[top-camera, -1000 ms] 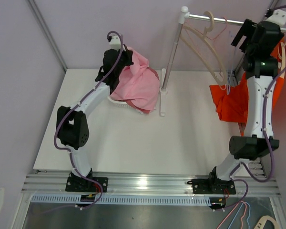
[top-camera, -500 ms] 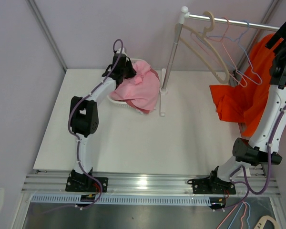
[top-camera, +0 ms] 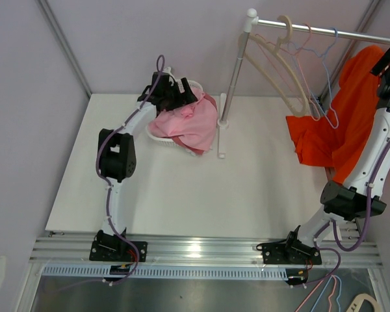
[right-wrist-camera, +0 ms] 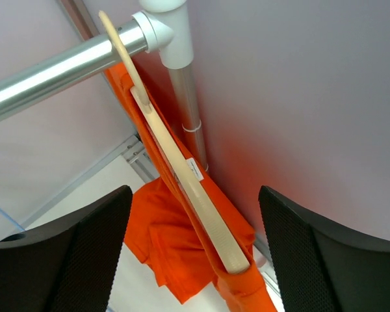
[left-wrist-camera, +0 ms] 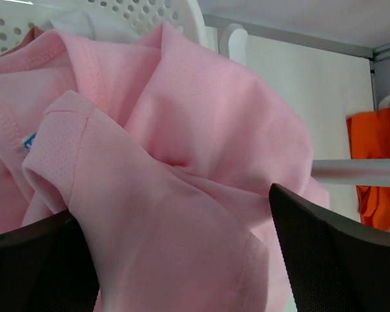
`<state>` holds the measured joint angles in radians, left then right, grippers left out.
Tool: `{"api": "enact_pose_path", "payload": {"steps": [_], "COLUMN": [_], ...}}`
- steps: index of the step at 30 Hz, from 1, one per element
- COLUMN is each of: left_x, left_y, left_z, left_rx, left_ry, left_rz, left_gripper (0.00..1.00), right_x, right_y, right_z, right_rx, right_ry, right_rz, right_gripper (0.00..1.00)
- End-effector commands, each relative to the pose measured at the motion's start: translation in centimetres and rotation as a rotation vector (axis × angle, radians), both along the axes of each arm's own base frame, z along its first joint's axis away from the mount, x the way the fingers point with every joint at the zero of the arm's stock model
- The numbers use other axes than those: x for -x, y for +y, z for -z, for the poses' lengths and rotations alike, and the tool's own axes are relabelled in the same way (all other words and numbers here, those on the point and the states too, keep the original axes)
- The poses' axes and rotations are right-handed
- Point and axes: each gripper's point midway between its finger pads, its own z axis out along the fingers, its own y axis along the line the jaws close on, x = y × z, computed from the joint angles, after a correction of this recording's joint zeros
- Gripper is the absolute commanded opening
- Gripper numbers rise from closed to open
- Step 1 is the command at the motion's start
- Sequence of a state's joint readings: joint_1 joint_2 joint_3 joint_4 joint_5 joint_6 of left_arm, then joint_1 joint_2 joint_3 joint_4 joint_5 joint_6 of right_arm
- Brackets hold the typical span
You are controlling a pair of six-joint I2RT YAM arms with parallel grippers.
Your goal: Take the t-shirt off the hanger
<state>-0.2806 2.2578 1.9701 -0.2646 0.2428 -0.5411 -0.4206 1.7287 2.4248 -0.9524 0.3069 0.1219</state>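
Observation:
An orange t-shirt (top-camera: 325, 140) hangs from the right end of the rail (top-camera: 312, 27) and trails down onto the table. In the right wrist view it (right-wrist-camera: 175, 247) is draped over a cream hanger (right-wrist-camera: 211, 224) hooked on the rail (right-wrist-camera: 52, 75). My right gripper (top-camera: 389, 65) is raised beside it. It (right-wrist-camera: 195, 195) is open, with the hanger's arm in the gap, touching neither finger. My left gripper (top-camera: 182, 97) is open over a pink t-shirt (top-camera: 188, 120) heaped in a white basket (top-camera: 157, 138). Pink cloth (left-wrist-camera: 182, 162) fills the space between its fingers (left-wrist-camera: 172, 208).
Three empty hangers share the rail: a cream one (top-camera: 283, 65), a pink wire one (top-camera: 305, 71) and a blue wire one (top-camera: 328, 71). The rail's upright post (top-camera: 233, 71) stands mid-table on a white foot. The right wall is close behind the orange shirt.
My left gripper lowered the pink t-shirt into the basket, then opened and let it go. My right arm swung away from the empty hangers to the far right beside the orange t-shirt.

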Motion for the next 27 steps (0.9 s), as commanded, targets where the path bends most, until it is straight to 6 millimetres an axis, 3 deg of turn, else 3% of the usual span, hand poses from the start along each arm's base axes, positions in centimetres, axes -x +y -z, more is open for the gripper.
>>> {"api": "enact_pose_path", "payload": {"steps": [1,3,6,10,12,20,27], "left_x": [-0.1,0.2,1.3,3.3,4.7,6.3,6.4], "left_y": [-0.4,-0.2,0.1,0.2,0.3,0.7,0.5], "left_z": [-6.1,-7.2,-10.6,-13.8,-16.2,-17.8,-17.9], "left_rx": [0.018,0.018,0.034,0.044,0.046,0.038,0.038], "left_ry": [-0.063,-0.071,-0.123,-0.178,-0.213,-0.235,-0.24], "left_rz": [0.024,0.018,0.014,0.027,0.036,0.041,0.044], "left_gripper": [1.0,0.99,1.0,0.99,0.99,1.0,0.99], "right_x": [-1.1,-1.9,-2.7,-3.2,-3.4,-4.4,-5.4], "right_y": [-0.6,-0.9,-1.4,-1.7,-1.7,-1.8,-2.2], "right_z": [-0.6,0.5,1.7,2.4,2.5,3.7,4.8], "right_rx": [0.038,0.027,0.017,0.009,0.003,-0.019,-0.024], "right_ry": [-0.014,0.009,0.038,0.05,0.047,0.063,0.079], "right_rz": [-0.017,-0.025,-0.024,-0.018,-0.025,-0.042,-0.049], "right_gripper": [0.82,0.8,0.72,0.67,0.52,0.42,0.45]}}
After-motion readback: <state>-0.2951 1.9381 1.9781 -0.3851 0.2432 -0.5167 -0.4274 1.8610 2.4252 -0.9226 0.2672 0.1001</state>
